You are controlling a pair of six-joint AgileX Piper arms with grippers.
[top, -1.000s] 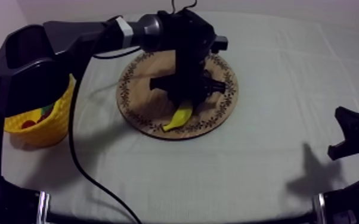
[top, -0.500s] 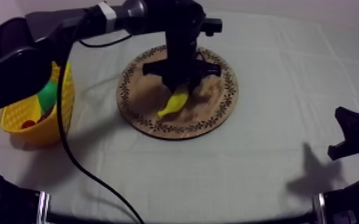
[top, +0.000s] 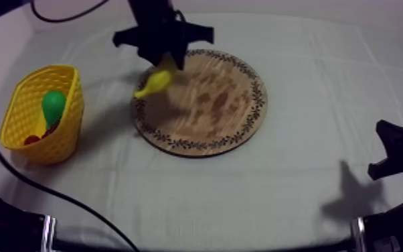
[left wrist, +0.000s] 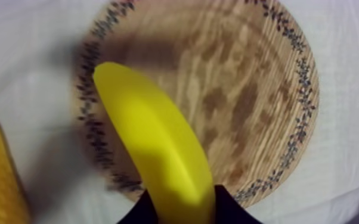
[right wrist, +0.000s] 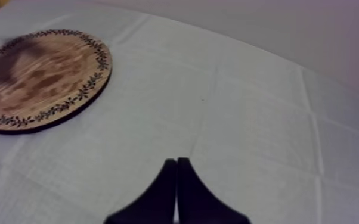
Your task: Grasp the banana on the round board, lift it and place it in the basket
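**Top view:** the banana (top: 153, 82) is held in the air, pinched at one end by the left gripper (top: 163, 65). It hangs over the left rim of the wooden board (top: 224, 107), on the side toward the yellow basket (top: 18, 114) but well apart from it. A pear (top: 53, 106) and a small red fruit (top: 31, 139) are seen lying in the basket, and the right gripper (top: 395, 151) is parked low at the table's right side. **Left wrist view:** the black fingers (left wrist: 229, 210) are closed on the banana's near end. Its free length reaches out across the board's rim, with the basket's wall well apart at the left edge. A light, stiff, smooth toy is suggested. An end hold may let it swivel or slip, so a grip nearer the middle would be judged steadier. **Right wrist view:** the right gripper's fingers (right wrist: 157, 196) are pressed together on nothing above the bare cloth (right wrist: 247, 107), with the board farther off.
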